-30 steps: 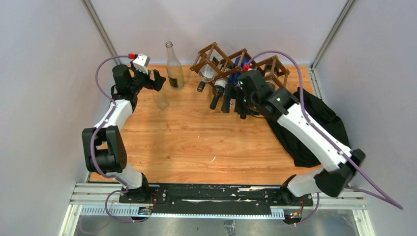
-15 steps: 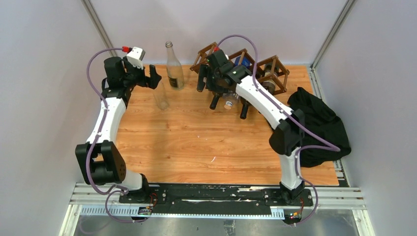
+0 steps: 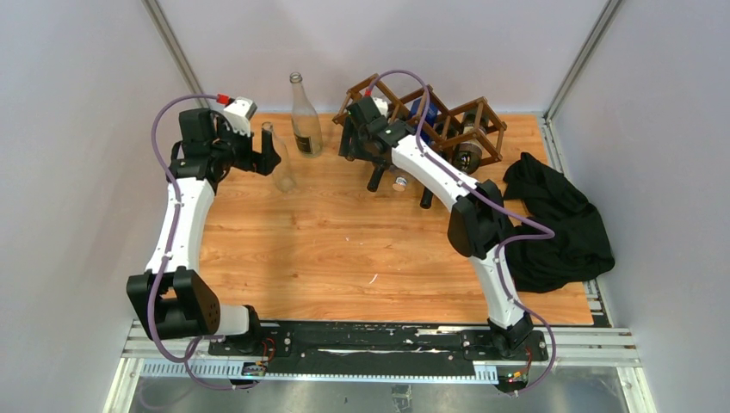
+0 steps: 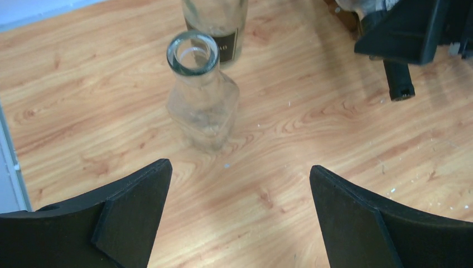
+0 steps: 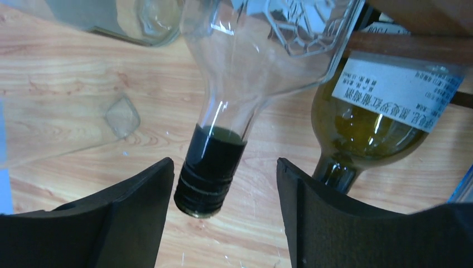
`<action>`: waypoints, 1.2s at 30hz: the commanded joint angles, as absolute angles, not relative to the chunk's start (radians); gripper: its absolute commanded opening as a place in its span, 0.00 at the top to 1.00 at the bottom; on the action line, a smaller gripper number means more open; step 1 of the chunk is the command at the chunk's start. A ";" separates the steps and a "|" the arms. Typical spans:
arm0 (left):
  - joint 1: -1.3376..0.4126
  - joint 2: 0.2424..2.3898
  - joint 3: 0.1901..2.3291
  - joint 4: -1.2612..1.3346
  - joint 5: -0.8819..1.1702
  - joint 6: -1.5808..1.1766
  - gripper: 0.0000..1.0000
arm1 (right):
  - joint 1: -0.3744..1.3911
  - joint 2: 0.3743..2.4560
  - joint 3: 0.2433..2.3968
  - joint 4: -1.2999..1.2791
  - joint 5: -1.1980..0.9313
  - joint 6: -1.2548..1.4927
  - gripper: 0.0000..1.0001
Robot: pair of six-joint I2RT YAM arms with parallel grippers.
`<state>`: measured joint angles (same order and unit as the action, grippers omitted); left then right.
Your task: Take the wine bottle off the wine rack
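The dark brown lattice wine rack (image 3: 452,107) stands at the back of the table with several bottles lying in it, necks pointing forward. My right gripper (image 3: 351,143) is at the rack's left end, open. In the right wrist view (image 5: 223,184) its jaws stand either side of the dark capped neck (image 5: 206,176) of a clear wine bottle (image 5: 262,50), not touching it. An olive green bottle (image 5: 368,125) lies beside it under a rack bar (image 5: 401,44). My left gripper (image 3: 265,157) is open and empty, shown too in the left wrist view (image 4: 240,173).
A clear glass carafe (image 3: 281,175) stands just ahead of the left gripper, also in the left wrist view (image 4: 202,95). A tall clear labelled bottle (image 3: 303,120) stands behind it. A black cloth (image 3: 555,224) lies at the right edge. Grey walls close in all round.
My right arm has swung left from the rack's middle to its left end, onto the clear bottle's neck. My left arm has shifted a little, its gripper now beside the carafe.
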<state>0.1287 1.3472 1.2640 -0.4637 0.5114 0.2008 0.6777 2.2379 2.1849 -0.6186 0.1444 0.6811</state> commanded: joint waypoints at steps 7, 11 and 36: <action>0.143 1.274 1.270 -0.628 0.549 0.279 0.00 | 0.667 2.281 2.177 -0.476 0.231 0.748 0.45; 0.146 1.242 1.236 -0.642 0.557 0.298 0.00 | 0.675 2.249 2.096 -0.419 0.195 0.771 0.67; 0.146 1.119 1.117 -0.591 0.664 0.358 0.00 | 0.833 1.789 1.490 -0.167 0.222 0.847 1.00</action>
<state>0.1364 1.1412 1.1255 -0.6037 0.6193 0.3229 0.7864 1.9038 1.5845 -0.2317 0.2211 0.8330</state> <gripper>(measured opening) 0.997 0.334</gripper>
